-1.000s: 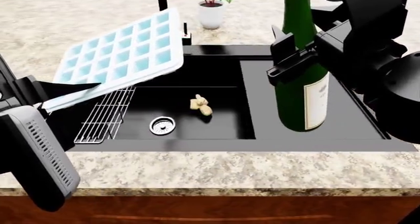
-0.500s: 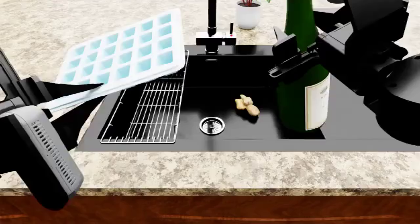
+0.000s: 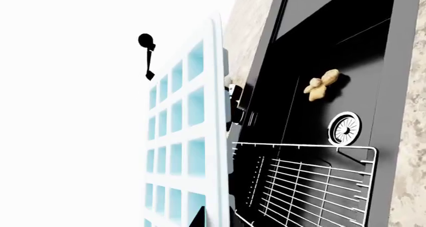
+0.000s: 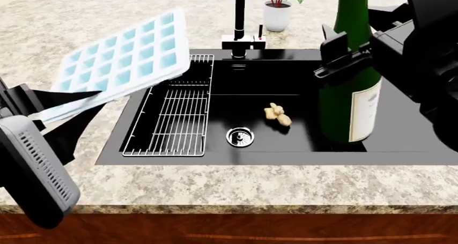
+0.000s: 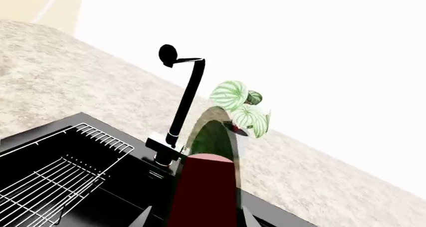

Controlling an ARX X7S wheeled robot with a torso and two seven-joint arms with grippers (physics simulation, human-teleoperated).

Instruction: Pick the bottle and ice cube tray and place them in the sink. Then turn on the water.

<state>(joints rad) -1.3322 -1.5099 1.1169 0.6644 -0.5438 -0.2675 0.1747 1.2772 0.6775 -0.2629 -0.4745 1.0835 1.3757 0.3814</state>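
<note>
1. Head view shows the ice cube tray [image 4: 120, 61] held up in the air over the sink's [image 4: 107, 150] left rim and the wire rack [image 4: 171, 120], tilted with its far end high; its long axis runs from the left gripper [image 4: 61, 105] up toward the tap [image 4: 241, 19]
2. That gripper pinches the tray's near short edge, so the basin lies below and to the right of its fingers
3. Upright, the bottle [image 4: 351, 78] hangs over the right part of the basin, its base seemingly just clear of the black floor, though I cannot tell for certain
4. Clamped on the bottle's body from the right is the right gripper [image 4: 344, 53]; the arm reaches in from the sink's right edge
5. Judging from this, each arm is already nearest its own load, and both mainly need to come straight down
6. Nothing flows from the tap; a small tan lump [image 4: 277, 115] lies near the drain [image 4: 239, 137]
</note>
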